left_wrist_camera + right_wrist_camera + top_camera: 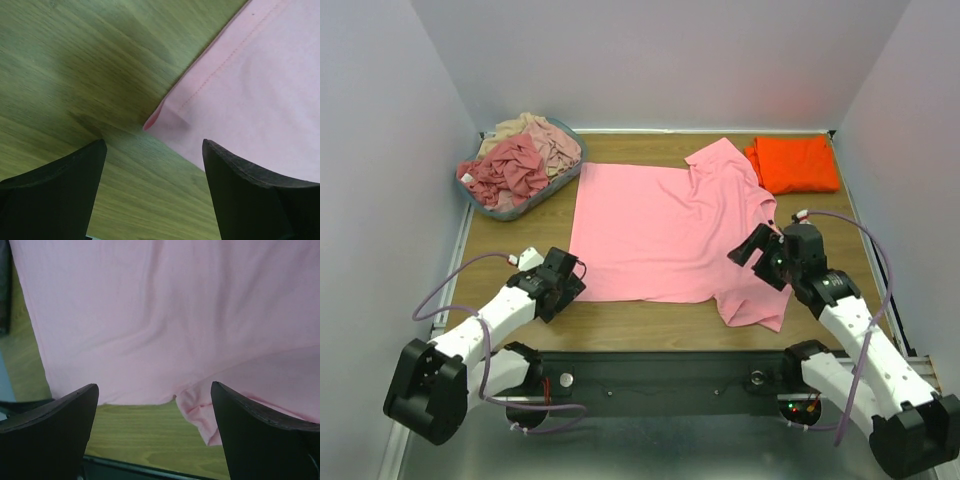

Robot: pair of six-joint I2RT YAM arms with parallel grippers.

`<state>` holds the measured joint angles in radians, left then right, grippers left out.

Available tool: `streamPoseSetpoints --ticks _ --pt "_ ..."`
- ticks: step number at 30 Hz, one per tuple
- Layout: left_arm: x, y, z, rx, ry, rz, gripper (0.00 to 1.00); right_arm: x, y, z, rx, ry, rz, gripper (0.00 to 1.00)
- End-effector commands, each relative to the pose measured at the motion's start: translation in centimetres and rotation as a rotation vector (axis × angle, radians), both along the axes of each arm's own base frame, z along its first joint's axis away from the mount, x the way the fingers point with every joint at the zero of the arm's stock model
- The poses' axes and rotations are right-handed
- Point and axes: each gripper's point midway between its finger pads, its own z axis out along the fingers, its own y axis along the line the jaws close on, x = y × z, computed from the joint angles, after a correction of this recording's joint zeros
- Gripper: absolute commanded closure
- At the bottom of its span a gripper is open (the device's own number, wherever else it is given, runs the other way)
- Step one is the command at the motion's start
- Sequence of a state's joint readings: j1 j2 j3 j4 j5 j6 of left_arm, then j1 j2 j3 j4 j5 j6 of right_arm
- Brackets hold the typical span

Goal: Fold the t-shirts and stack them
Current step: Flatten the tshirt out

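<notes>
A light pink t-shirt [655,230] lies spread flat across the middle of the wooden table [620,325]. One sleeve sticks outward at the far right and another lies bunched at the near right. My left gripper [576,285] hovers open just off the shirt's near-left corner [151,124], nothing between its fingers [85,170]. My right gripper [757,262] is open above the pink t-shirt [160,315], near its collar end and the bunched sleeve [200,412]. A folded bright orange t-shirt [792,163] rests at the back right.
A grey-blue oval basket [548,193] at the back left holds crumpled dusty rose [505,170] and beige [540,135] shirts. White walls close in the table on three sides. A black rail [660,375] with the arm bases runs along the near edge.
</notes>
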<state>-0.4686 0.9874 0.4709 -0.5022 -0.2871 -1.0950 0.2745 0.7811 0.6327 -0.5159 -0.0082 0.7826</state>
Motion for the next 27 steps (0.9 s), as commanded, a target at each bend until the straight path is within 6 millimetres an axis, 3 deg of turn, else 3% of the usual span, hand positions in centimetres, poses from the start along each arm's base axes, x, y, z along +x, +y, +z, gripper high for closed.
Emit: streamPoseSetpoints --ticks 1,4,5,7,8,9,10,13,16,20,23,25,26,27 --pt "1.0 0.0 -1.2 -0.001 -0.004 0.044 0.24 -2.8 4.1 -1.5 0.13 0.11 0.253 0.0" --pt "1.1 0.1 -1.6 0.016 0.01 0.046 0.38 -4.1 4.7 -1.9 0.138 0.138 0.326 0.0" --pt "1.3 0.1 -1.5 0.019 0.008 0.046 0.51 -4.5 4.5 -2.1 0.108 0.148 0.32 0.0" --pt "1.6 0.0 -1.4 0.019 0.004 0.041 0.64 -5.4 3.1 -3.5 0.002 0.218 0.262 0.0" --pt "1.8 0.0 -1.4 0.016 -0.001 0.044 0.79 -6.2 3.8 -3.8 -0.018 0.238 0.278 0.0" --pt "1.8 0.1 -1.3 0.017 -0.005 0.048 0.86 -6.5 3.4 -4.5 -0.067 0.254 0.25 0.0" --pt "1.9 0.2 -1.2 0.019 -0.013 0.049 0.98 -7.8 4.4 -5.1 -0.081 0.282 0.274 0.0" --pt "2.3 0.5 -1.0 0.023 -0.037 0.061 1.0 -9.6 5.1 -7.3 -0.174 0.351 0.277 0.0" --pt "2.5 0.9 -0.8 0.032 -0.052 0.068 1.0 -10.1 5.0 -8.4 -0.252 0.381 0.258 0.0" --pt "2.8 1.1 -0.4 0.028 -0.079 0.069 1.0 -10.2 5.3 -8.1 -0.263 0.358 0.223 0.04" --pt "3.1 0.7 -0.1 0.005 -0.106 0.051 1.0 -10.0 4.8 -9.0 -0.298 0.362 0.208 0.09" --pt "3.1 0.5 0.0 -0.005 -0.114 0.038 1.0 -9.5 5.4 -9.4 -0.298 0.345 0.221 0.16" --pt "3.1 0.5 0.0 -0.006 -0.114 0.034 1.0 -9.2 5.6 -9.6 -0.306 0.343 0.225 0.31" --pt "3.0 0.5 0.0 -0.005 -0.114 0.033 1.0 -8.9 5.7 -9.8 -0.313 0.337 0.223 0.38"
